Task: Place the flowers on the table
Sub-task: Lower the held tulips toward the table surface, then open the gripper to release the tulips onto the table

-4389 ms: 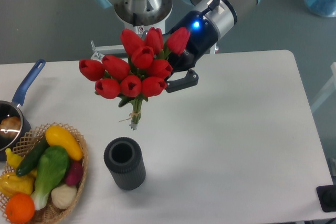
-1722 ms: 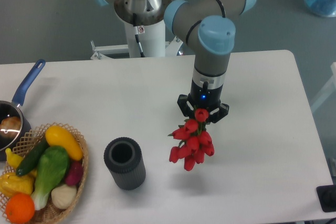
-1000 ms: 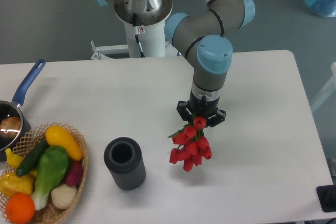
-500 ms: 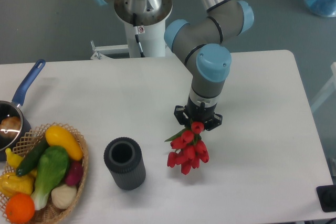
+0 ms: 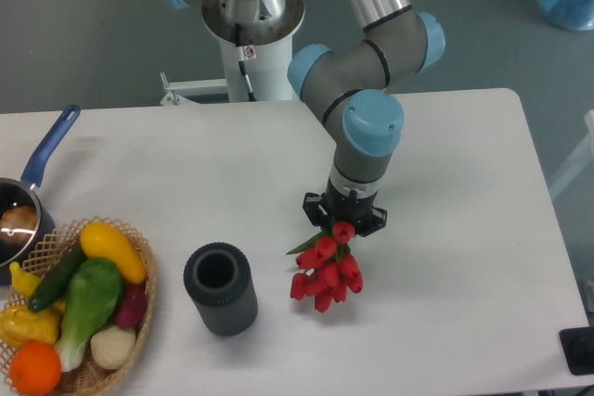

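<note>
The flowers [image 5: 324, 270], a bunch of red tulips with green leaves, are held on their side just right of the table's middle, their blooms low over or touching the white table [image 5: 464, 229]. My gripper [image 5: 344, 218] points straight down above them and is shut on their stems, which are hidden under it. The arm's blue-capped wrist stands directly above the bunch.
A dark ribbed cylindrical vase [image 5: 220, 288] stands empty to the left of the flowers. A wicker basket [image 5: 88, 373] of fruit and vegetables fills the front left corner. A blue-handled pan [image 5: 28, 192] sits at the left edge. The robot base [image 5: 243, 6] is at the back.
The gripper has carried the flowers from the back, turned them onto their side, and over the last second lowered them and shifted slightly left toward the tabletop.
</note>
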You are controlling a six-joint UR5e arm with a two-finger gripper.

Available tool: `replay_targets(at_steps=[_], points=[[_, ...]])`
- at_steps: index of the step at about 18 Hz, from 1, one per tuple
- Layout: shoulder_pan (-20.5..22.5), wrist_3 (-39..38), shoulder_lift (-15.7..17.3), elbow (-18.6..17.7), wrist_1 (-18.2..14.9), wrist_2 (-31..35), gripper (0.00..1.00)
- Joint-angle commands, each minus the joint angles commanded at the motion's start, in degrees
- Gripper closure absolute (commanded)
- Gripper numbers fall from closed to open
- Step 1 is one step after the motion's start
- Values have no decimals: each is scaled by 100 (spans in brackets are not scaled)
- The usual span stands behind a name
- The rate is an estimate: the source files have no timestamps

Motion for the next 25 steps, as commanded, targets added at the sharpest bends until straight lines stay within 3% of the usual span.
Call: replay_targets(at_steps=[7,11,12,13,18,20,21,25], points=[[0,0,-18,0,0,0,58],[0,9,-18,-9,9,0,50],[0,17,-18,-9,9,0,41],[0,44,-18,0,18,9,25],[0,61,-18,0,35,9,14],[9,70,0,9,35,17,2],[9,70,26,9,27,26,0],[18,-26,491,9,0,61,0]])
